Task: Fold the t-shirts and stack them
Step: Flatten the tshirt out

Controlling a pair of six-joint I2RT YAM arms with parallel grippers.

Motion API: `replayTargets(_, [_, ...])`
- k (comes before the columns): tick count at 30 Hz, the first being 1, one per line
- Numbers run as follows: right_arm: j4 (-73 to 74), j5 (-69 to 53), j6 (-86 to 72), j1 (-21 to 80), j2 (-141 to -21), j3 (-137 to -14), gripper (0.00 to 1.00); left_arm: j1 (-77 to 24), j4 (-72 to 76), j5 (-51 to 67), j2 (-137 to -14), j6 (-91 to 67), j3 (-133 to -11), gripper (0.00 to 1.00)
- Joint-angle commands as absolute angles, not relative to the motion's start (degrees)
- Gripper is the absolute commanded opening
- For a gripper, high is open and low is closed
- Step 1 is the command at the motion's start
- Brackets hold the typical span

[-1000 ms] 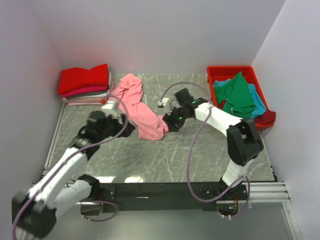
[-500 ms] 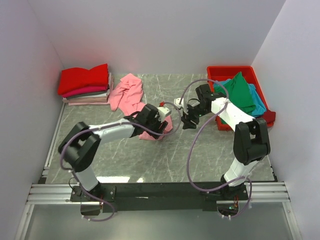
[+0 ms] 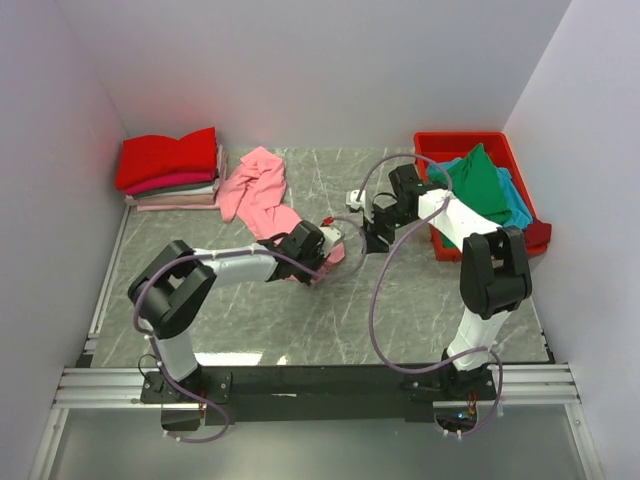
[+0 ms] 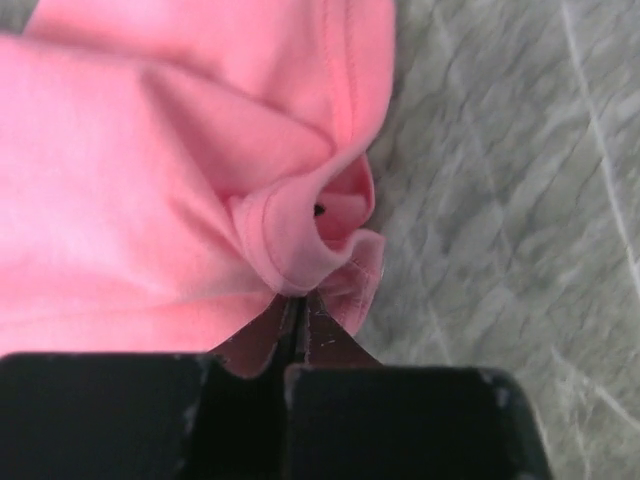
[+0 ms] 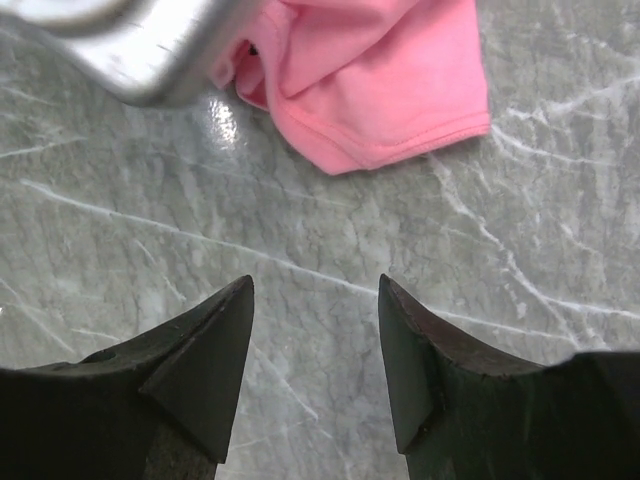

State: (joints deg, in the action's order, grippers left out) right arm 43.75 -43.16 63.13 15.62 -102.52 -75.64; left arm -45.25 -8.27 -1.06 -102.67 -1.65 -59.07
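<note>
The pink shirt (image 3: pixel 262 195) is soft, matte cloth with a stitched hem. It lies crumpled in a long heap that goes from the far left part of the table (image 3: pixel 400 310) toward its middle. The table top is grey stone-like, smooth and a little shiny, with pale veins. At the far left corner there is a stack of folded shirts (image 3: pixel 170 165), flat and neat, with the red one on top. At the far right corner a hard red bin (image 3: pixel 470 140) holds a loose green shirt (image 3: pixel 475 185) and a blue shirt (image 3: pixel 517 207), both lying inside it. The left arm is bent sharply at the elbow, and its forearm runs low over the table toward the middle. The left claw (image 4: pixel 297 310) has its black jaws pressed together on a rolled fold at the near end of the pink shirt. The right arm rises from its base, bends beside the bin and reaches down to the middle of the table. The right claw (image 5: pixel 315 290) has its jaws apart and holds nothing. It hangs over bare stone, just beside the hem of the pink shirt.
</note>
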Motion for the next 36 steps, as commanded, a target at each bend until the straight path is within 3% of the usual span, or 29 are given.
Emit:
replayTargets(1, [44.20, -46.58, 63.80, 16.96, -103.71, -79.10, 0.60, -45.62, -8.70, -4.30, -95.57, -2.81, -56.17, 0.01])
replayTargets(7, [43.60, -43.07, 68.72, 21.35, -105.29, -79.02, 0.60, -44.21, -10.72, -6.33, -80.72, -2.63, -50.02, 0.01])
replayTargets(13, [38.68, -38.95, 75.93, 25.56, -102.66, -75.24, 0.61, -40.08, -11.60, -0.98, -67.79, -4.48, -43.25, 0.00])
replayTargets(23, [18.29, -32.43, 70.67, 31.47, -99.75, -69.87, 0.62, -39.03, -14.85, 1.23, -64.25, -4.75, -43.07, 0.01])
replayTargets(32, [18.11, -31.11, 71.72, 31.46, -104.32, -72.77, 0.62, -37.97, -15.30, 2.11, -62.67, -4.22, -43.42, 0.00])
replayTargets(36, [20.64, -32.52, 72.86, 32.34, -107.57, -74.96, 0.56, -37.36, -15.12, 3.16, -61.53, -4.31, -43.15, 0.01])
